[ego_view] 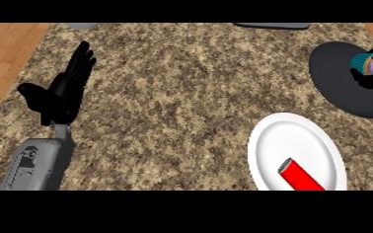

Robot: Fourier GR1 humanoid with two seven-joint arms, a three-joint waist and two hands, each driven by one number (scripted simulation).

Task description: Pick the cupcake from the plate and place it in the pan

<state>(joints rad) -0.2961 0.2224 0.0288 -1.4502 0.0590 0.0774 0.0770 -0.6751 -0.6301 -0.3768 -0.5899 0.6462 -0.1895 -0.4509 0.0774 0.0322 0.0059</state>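
Note:
A cupcake (363, 63) with a teal wrapper and purple top is held by my right hand over the dark round pan (336, 79) at the right edge, partly cut off by the frame. The white plate (291, 143) lies at the lower right, in front of the pan, and carries a red cylinder (299, 174). My left hand (64, 91) rests open at the far left of the counter, fingers straight and pointing away, far from both the plate and the pan. My right hand's black fingers show around the cupcake.
The speckled stone counter (175, 94) spans the view, with a wooden surface (18, 44) beyond its left edge. A grey object (273, 25) lies at the back edge and another grey piece (82, 25) at the back left.

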